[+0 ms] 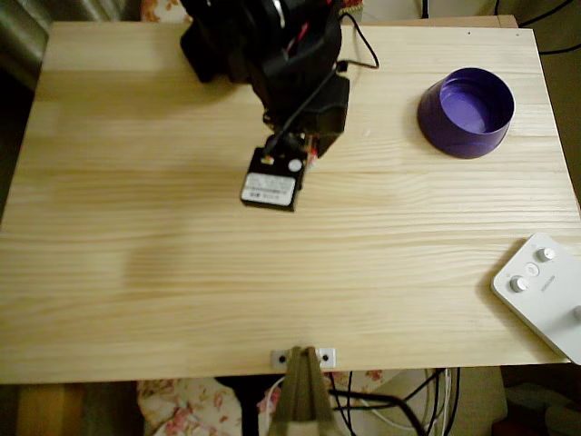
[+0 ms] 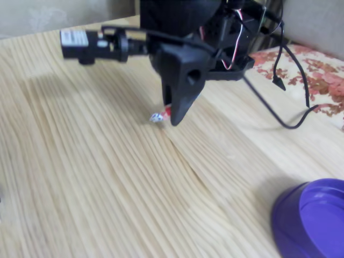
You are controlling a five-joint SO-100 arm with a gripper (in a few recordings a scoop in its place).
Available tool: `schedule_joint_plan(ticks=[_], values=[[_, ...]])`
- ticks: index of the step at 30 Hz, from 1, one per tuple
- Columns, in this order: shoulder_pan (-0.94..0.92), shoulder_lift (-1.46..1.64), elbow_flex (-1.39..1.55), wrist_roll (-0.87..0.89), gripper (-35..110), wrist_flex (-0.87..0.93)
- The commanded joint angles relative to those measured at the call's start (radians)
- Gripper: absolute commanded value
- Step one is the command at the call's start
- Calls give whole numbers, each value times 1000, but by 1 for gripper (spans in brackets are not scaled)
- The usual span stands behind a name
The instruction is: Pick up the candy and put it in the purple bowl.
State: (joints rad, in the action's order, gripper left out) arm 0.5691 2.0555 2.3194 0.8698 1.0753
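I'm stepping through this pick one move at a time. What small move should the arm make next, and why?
Probably lift straight up a little. In the fixed view the gripper points down at the table with the candy at its tips, apparently pinched, just above the wood. The purple bowl sits off to the right in the overhead view, so the candy must clear the table before travelling there.

arm: bent forward over table | hand (image 2: 173, 115): pointing down, fingertips together

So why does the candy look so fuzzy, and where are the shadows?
Fixed view: the candy is small and soft-focused at the hand; a dark shadow lies beside the purple bowl. Overhead view: soft, even light on the table.
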Motion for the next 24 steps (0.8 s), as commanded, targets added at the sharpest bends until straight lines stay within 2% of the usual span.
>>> schedule_joint_plan(ticks=[1, 12, 18, 24], values=[[64, 92, -118, -17, 0, 58], [402, -40, -390, -58, 0, 23], [518, -77, -433, -118, 0, -112], [561, -143, -442, -201, 0, -321]])
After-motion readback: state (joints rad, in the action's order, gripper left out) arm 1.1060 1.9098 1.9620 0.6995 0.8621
